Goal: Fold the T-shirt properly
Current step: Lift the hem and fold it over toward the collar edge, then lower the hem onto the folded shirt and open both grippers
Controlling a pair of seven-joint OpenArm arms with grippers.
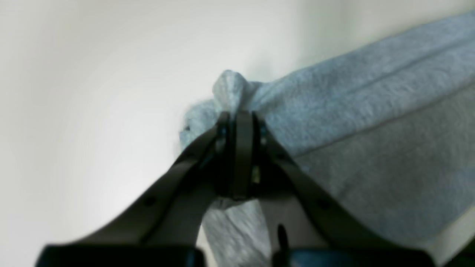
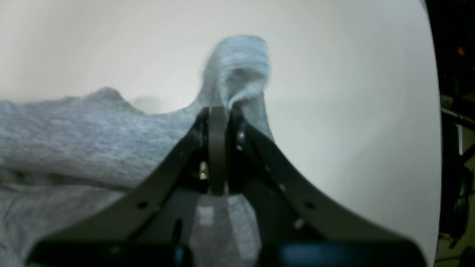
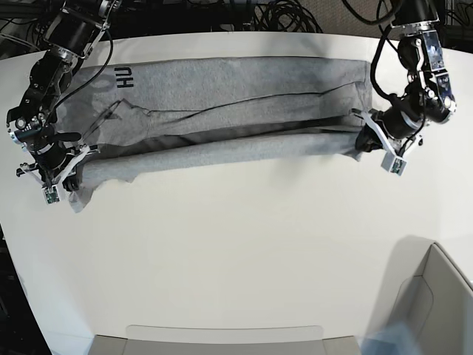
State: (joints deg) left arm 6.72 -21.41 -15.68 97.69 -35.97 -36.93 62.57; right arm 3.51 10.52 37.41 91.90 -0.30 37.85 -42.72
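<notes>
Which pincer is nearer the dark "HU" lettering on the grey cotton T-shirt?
Right. The right pincer is shut on the heather-grey cotton T-shirt at the end bearing the dark lettering; the left pincer is shut on the opposite end, far from it.

From the base view I read one marking only: dark block capitals "HU" on the T-shirt (image 3: 222, 96), at about ten o'clock of the garment, turned sideways. Further lettering is folded under. Both wrist views show no legible text.

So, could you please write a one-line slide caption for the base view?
Both grippers, left and right, pinch opposite ends of the half-folded grey T-shirt on the white table.
</notes>
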